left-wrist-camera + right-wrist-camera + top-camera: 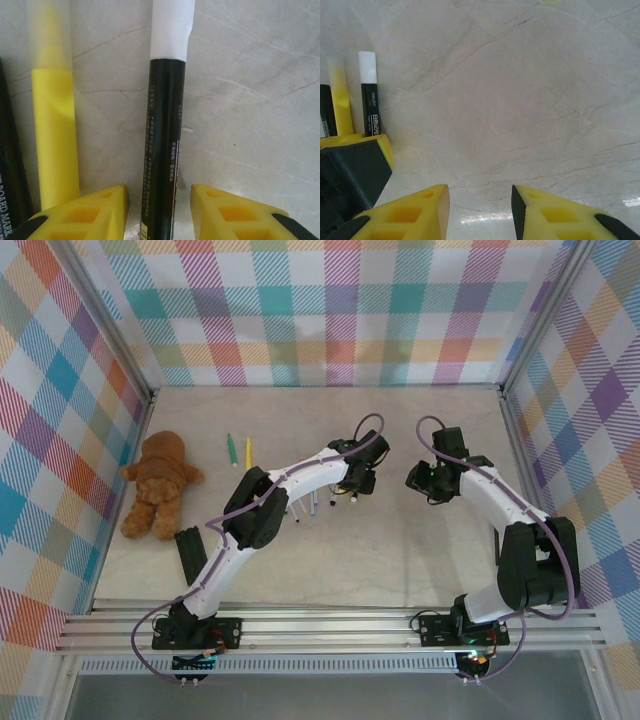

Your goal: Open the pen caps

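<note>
black marker (162, 150) with its white cap (171, 27) lies on the veined surface (520, 100) between the parted jaws of the left claw (159, 210), ungripped; right claw (480, 210) hangs parted, empty. a skewed pinch could roll it against the yellow marker (54, 135)

Teddy bear (160, 483) left of pens (231, 448) on table (400, 550)

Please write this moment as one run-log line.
left gripper: open, astride black pen | white cap: on pen | right gripper: open, above table, holding nothing | yellow pen: beside black pen
</note>
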`<state>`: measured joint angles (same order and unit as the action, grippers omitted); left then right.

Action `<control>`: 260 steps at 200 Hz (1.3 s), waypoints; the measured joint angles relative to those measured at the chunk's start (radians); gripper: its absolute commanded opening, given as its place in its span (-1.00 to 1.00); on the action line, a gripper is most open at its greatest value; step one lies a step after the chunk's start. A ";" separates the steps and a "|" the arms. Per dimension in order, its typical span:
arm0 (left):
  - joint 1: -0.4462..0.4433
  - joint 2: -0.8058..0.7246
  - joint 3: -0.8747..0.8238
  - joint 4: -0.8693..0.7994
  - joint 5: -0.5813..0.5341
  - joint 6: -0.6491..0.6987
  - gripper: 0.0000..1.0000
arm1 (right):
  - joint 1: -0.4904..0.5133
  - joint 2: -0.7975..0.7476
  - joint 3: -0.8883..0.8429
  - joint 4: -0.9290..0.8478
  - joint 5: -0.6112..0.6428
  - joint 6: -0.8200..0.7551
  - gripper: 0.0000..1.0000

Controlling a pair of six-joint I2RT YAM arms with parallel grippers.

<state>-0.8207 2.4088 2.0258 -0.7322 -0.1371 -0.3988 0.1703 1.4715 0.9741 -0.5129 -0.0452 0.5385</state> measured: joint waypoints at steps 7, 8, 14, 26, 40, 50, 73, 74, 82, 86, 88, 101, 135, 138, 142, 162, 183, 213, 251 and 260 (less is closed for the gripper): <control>-0.005 0.002 0.001 -0.002 -0.016 0.001 -0.37 | 0.000 0.001 0.000 0.000 -0.002 0.001 -0.22; -0.006 0.003 0.002 -0.002 -0.018 0.002 -0.38 | 0.000 0.001 0.000 0.000 -0.002 0.001 -0.22; -0.010 0.005 0.005 -0.007 -0.036 0.004 -0.45 | 0.000 0.002 0.000 0.001 -0.003 0.003 -0.22; -0.014 0.011 0.014 -0.019 -0.060 0.008 -0.59 | 0.000 0.003 0.000 0.002 -0.008 0.004 -0.23; -0.015 0.012 0.018 -0.026 -0.073 0.012 -0.83 | 0.000 0.004 0.000 0.004 -0.013 0.008 -0.23; -0.017 0.012 0.020 -0.030 -0.075 0.020 -0.97 | 0.000 0.004 0.000 0.006 -0.019 0.008 -0.23; -0.021 0.012 0.025 -0.032 -0.075 0.023 -1.00 | 0.000 0.004 0.000 0.011 -0.028 0.018 -0.23; -0.021 0.012 0.025 -0.032 -0.075 0.023 -1.00 | 0.000 0.004 0.000 0.012 -0.029 0.018 -0.23; -0.021 0.012 0.025 -0.032 -0.076 0.025 -1.00 | 0.000 0.004 0.000 0.014 -0.032 0.022 -0.23; -0.021 0.012 0.025 -0.032 -0.076 0.026 -1.00 | 0.000 0.004 0.000 0.015 -0.035 0.023 -0.23; -0.021 0.012 0.024 -0.032 -0.076 0.027 -1.00 | 0.000 0.004 0.000 0.015 -0.035 0.023 -0.23; -0.021 0.006 0.017 -0.026 -0.076 0.033 -1.00 | 0.000 0.004 0.000 0.018 -0.043 0.025 -0.23; -0.021 -0.028 -0.029 -0.025 -0.047 0.068 -1.00 | 0.000 0.005 0.000 0.045 -0.084 0.031 -0.20; -0.021 -0.030 -0.031 -0.028 -0.042 0.071 -1.00 | 0.000 0.005 0.000 0.050 -0.089 0.031 -0.19; -0.021 -0.035 -0.035 -0.029 -0.035 0.076 -1.00 | 0.000 0.006 0.000 0.057 -0.099 0.032 -0.12; -0.021 -0.070 -0.057 -0.046 0.019 0.092 -1.00 | 0.000 0.015 0.000 0.104 -0.155 0.049 0.07; -0.022 -0.132 -0.086 -0.055 0.106 0.105 -1.00 | 0.000 0.017 -0.004 0.160 -0.207 0.057 0.09; -0.022 -0.230 -0.124 -0.043 0.234 0.105 -1.00 | 0.000 0.029 -0.004 0.200 -0.257 0.069 0.09; -0.023 -0.291 -0.178 -0.006 0.377 0.105 -1.00 | 0.000 0.063 -0.003 0.233 -0.303 0.098 0.10; -0.023 -0.294 -0.191 0.002 0.402 0.105 -1.00 | 0.000 0.068 -0.003 0.241 -0.312 0.105 0.09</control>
<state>-0.8433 2.1151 1.8351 -0.7307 0.2653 -0.2943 0.1703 1.5391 0.9707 -0.2718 -0.3573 0.6437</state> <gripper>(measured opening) 0.056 0.547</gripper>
